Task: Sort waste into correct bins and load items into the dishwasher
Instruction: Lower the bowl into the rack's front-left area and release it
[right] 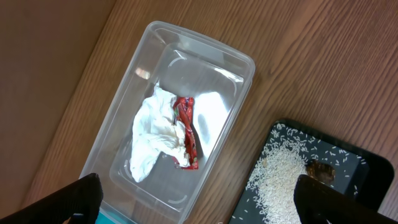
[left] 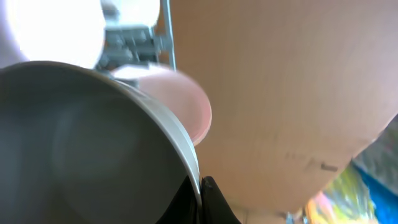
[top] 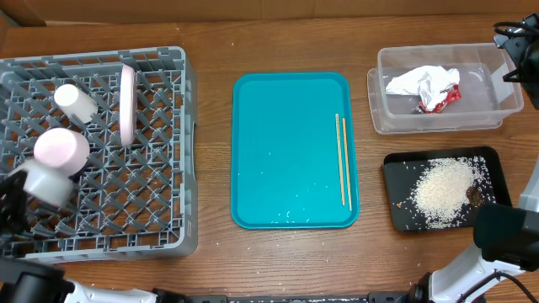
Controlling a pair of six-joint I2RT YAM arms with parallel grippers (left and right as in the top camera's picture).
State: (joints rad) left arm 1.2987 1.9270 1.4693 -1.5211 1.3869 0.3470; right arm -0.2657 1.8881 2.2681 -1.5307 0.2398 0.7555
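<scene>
Pair of thin wooden chopsticks (top: 341, 160) lies side by side, lengthwise near the right edge of the flat teal plastic tray (top: 278, 109), mid bench (top: 210, 38). Pale, straight, parallel. Likely light and stiff, apt to roll or split apart; best pinched across both near the middle. Right tool (right: 208, 205) spread wide, empty, above clear plastic tub (right: 242, 68) and shallow black tray (right: 373, 180). Left tool (left: 200, 193) pinches the rim of a small whitish bowl (left: 74, 143) over the grey lattice dish rack (top: 160, 67).

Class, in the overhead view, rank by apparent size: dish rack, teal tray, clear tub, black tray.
Largest: dish rack.
Next: teal tray.
Then: clear tub.
Smallest: black tray.
</scene>
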